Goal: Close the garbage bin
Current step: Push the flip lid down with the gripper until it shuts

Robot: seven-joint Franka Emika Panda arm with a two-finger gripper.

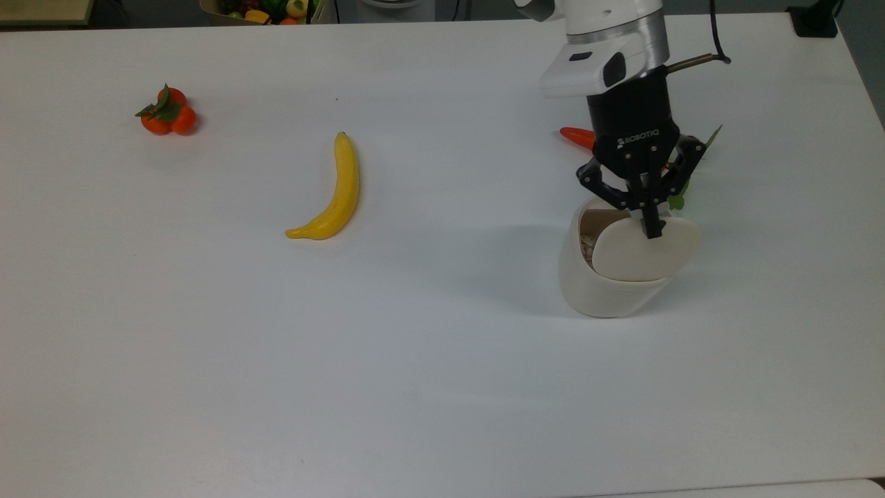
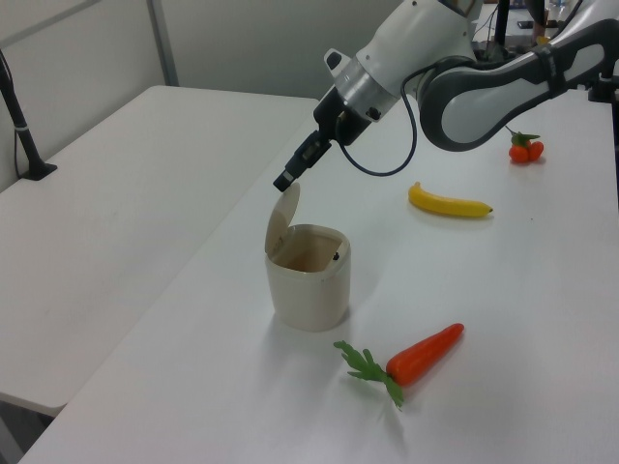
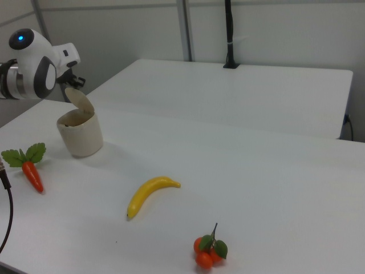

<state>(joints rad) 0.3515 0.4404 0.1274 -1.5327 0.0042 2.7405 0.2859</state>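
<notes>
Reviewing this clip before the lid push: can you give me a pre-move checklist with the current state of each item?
1. Lid of the garbage bin stands open, still to be closed: ok.
2. Gripper sits at the lid's top edge: ok.
3. Fingers shut for pushing: ok.
4. Gripper touching the lid: cannot tell.
5. Bin upright on the table: ok.
6. Carrot and banana lie apart from the bin: ok.
</notes>
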